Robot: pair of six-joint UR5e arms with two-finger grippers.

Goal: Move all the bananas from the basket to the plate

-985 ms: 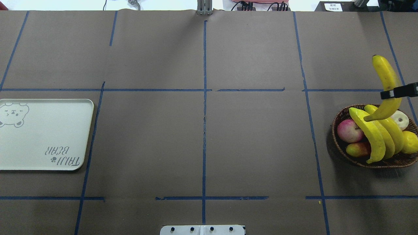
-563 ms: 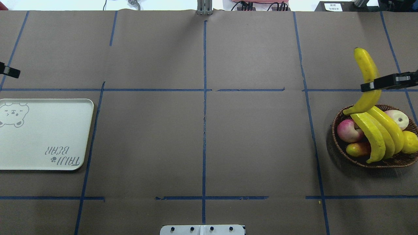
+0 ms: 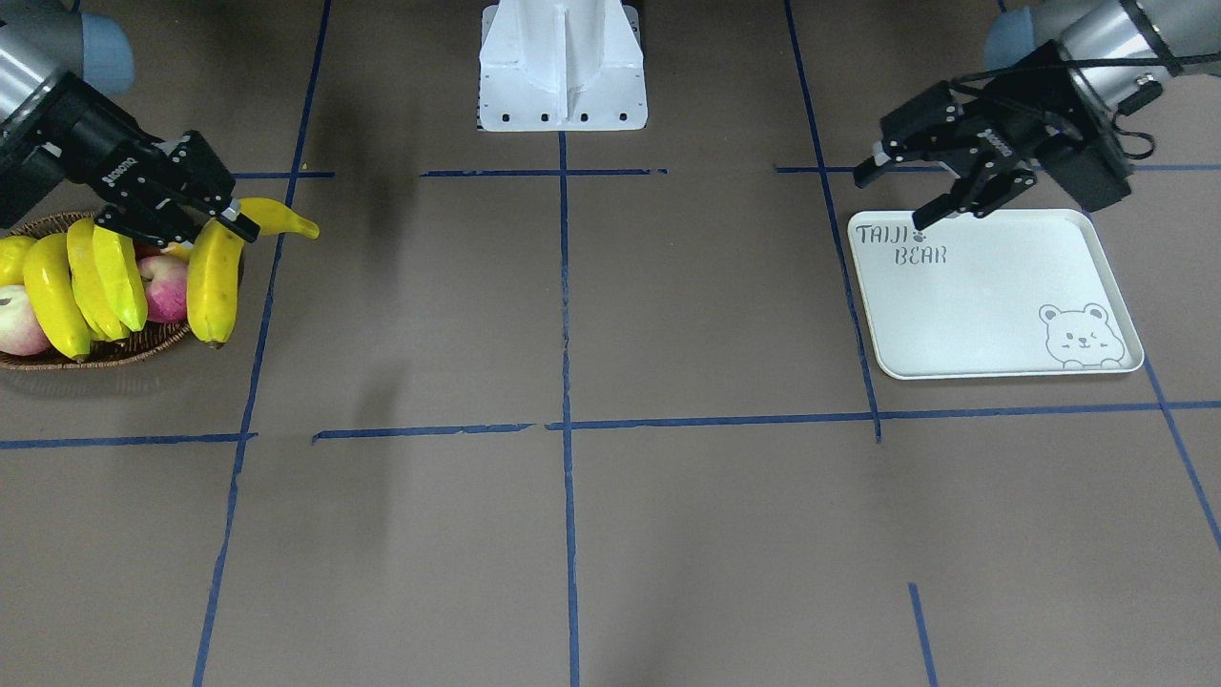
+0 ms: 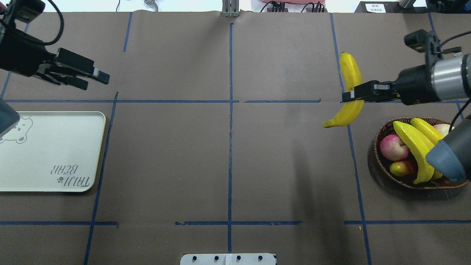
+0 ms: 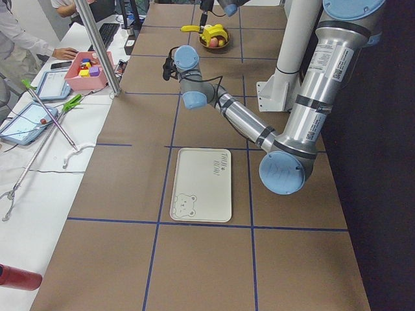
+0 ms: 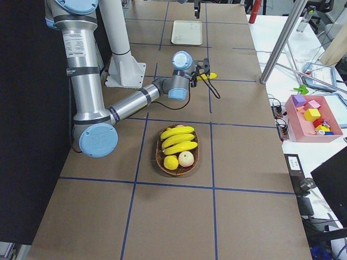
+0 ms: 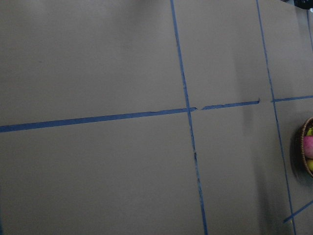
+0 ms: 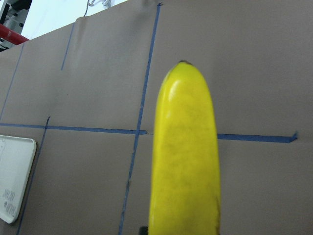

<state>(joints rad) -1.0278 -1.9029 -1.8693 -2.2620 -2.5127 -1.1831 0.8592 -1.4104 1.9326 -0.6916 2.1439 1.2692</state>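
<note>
So, containers first. The basket [image 4: 377,145] sits at the right edge of the overhead view with three bananas [image 4: 414,151] lying side by side across it, plus a red apple [image 4: 393,147] and a small reddish-green fruit [image 4: 403,168] tucked along its left side. The side view also shows a round yellow fruit in there.

The plate [image 4: 55,147] is over at the left edge, well apart from the basket, its bear drawing and lettering in plain sight.

The right gripper [image 4: 353,96] is clamped around the middle of the held banana [image 4: 349,113], which hangs in the air up and left of the basket, past its rim and over a blue tape line.

The left gripper [image 3: 892,198] has its fingers spread with nothing between them, hovering by the lettered corner of the plate.

Between the two containers, the table [image 4: 287,162] is a wide stretch of brown paper crossed by tape lines.
</note>
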